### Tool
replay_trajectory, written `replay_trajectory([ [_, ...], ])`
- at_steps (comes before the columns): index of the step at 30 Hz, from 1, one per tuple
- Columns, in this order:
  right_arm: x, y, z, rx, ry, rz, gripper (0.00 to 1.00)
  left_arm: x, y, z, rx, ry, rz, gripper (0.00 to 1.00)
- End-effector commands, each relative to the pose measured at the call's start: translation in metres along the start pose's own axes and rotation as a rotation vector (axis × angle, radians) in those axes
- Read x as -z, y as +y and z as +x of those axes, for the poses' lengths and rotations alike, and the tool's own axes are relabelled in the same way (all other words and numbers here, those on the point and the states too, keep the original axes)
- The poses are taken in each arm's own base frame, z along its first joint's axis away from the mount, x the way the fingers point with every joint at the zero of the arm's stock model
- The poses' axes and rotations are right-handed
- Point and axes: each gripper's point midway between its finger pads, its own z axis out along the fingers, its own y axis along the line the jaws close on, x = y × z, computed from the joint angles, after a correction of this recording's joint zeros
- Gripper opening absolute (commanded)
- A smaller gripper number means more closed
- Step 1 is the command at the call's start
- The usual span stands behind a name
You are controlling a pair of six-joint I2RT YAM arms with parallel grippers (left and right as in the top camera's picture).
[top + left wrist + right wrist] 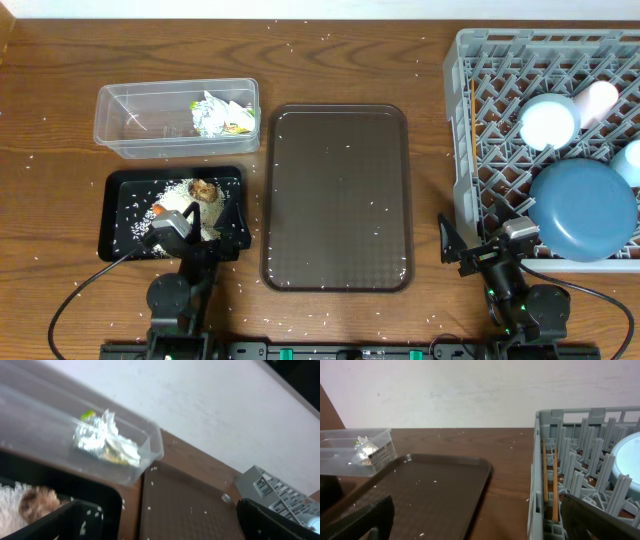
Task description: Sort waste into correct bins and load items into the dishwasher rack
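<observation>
The crumpled wrapper lies in the clear tub. Rice, a brown lump and a bit of orange carrot sit in the black tray. The grey rack holds the blue plate, white bowl, white cup, light-blue cup and chopsticks. My left gripper hangs open over the black tray's near right corner. At the rack's near left corner my right gripper is open and holds nothing.
A large brown serving tray lies between the bins and the rack. Loose rice grains are scattered over it and the wooden table. Cables run from both grippers out to the sides and down to the front edge.
</observation>
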Motion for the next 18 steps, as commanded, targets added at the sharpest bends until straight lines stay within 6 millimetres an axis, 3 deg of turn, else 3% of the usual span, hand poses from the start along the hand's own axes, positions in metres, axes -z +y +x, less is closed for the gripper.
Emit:
replay_trajectory([
  [1,0.000,0.001,0.000,0.009,-0.001,-0.002,0.99,0.003,-0.002,-0.004,-0.102,-0.023,0.006,0.98],
  [6,0.000,0.001,0.000,0.009,-0.001,-0.002,0.99,0.007,0.010,0.015,-0.181,0.052,-0.034,0.98],
  [18,0.000,0.001,0.000,0.008,-0.001,-0.002,0.99,0.007,0.014,0.012,-0.450,0.047,-0.053,0.98],
])
